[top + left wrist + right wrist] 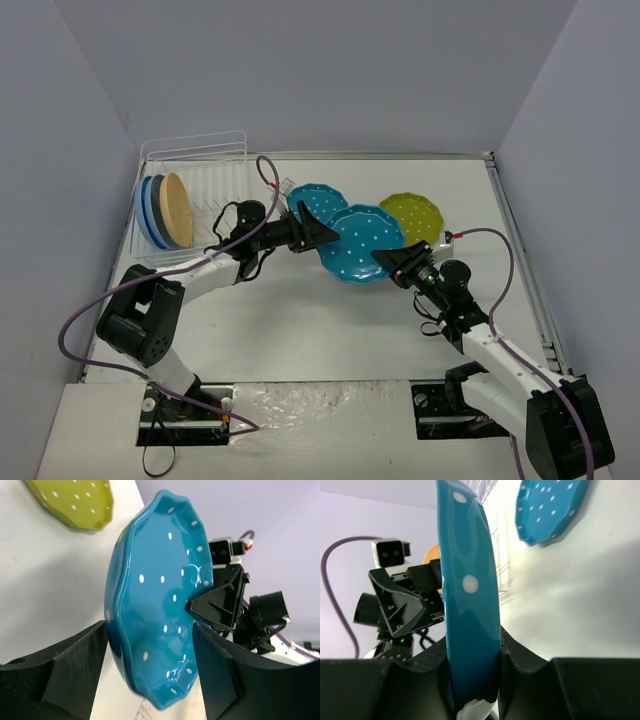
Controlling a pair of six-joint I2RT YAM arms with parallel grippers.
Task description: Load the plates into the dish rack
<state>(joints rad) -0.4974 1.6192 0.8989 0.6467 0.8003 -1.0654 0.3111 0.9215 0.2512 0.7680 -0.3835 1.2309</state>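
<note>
A teal white-dotted plate [362, 243] is held up off the table on its edge, with my right gripper [400, 262] shut on its near rim [467, 605]. My left gripper [325, 235] stands open, its fingers [75, 665] on either side of the same plate's [155, 605] opposite rim with gaps showing. A second teal dotted plate [316, 202] lies flat behind the left gripper. The lime green dotted plate [411, 215] lies flat at the back right. The white wire dish rack [215, 160] stands at the back left, holding two light blue plates [148, 212] and an orange-yellow plate [178, 208] upright.
The left gripper's small wrist camera shows beside the rack. Purple cables loop from both arms over the table. The table's right edge has a metal rail [520, 250]. Grey walls close the sides and back.
</note>
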